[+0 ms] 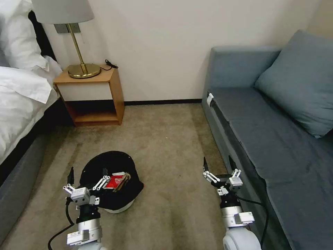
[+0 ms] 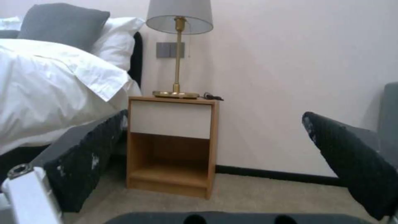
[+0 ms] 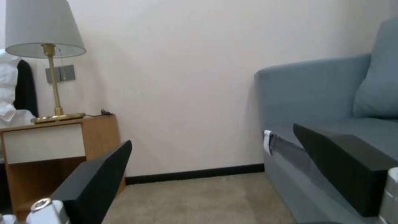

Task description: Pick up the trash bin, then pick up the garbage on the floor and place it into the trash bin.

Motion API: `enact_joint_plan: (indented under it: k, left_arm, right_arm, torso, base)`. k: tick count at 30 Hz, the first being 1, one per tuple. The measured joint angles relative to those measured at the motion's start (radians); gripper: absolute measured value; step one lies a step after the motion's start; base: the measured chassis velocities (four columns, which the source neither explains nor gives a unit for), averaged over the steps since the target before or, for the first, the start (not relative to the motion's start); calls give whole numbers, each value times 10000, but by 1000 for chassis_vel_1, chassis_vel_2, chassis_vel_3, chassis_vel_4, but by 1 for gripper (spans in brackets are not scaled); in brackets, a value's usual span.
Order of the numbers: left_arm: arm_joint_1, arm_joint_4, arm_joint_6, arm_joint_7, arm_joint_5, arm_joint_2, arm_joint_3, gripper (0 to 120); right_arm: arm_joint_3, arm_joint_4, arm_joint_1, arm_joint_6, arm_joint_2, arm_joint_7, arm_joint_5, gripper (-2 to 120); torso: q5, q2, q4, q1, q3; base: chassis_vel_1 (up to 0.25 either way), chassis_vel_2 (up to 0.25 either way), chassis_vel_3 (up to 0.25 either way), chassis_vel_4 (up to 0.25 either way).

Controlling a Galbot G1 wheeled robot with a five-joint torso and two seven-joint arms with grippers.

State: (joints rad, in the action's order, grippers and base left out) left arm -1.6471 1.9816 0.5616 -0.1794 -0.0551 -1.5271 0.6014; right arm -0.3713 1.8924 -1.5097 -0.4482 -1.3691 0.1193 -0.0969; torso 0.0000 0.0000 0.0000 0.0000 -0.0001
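Beige carpet [image 1: 166, 139] carries the trash bin [image 1: 111, 180], just ahead of the open left pincer [image 1: 86, 178]; the open right pincer [image 1: 218, 170] hangs farther away.

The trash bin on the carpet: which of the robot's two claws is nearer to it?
Left. The left claw hangs open right at the trash bin, over its near rim; the right claw is open well off to the side, by the sofa.
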Motion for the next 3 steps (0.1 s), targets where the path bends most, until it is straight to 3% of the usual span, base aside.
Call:
enact_joint_plan:
  k: [3]
  left_arm:
    - [2,2,-7,-5,-6,-1,0,100]
  right_arm:
    - [13,0,12,19,1,-3,0,100]
  torso:
    - [0,0,0,0,0]
  base:
    - [0,0,0,0]
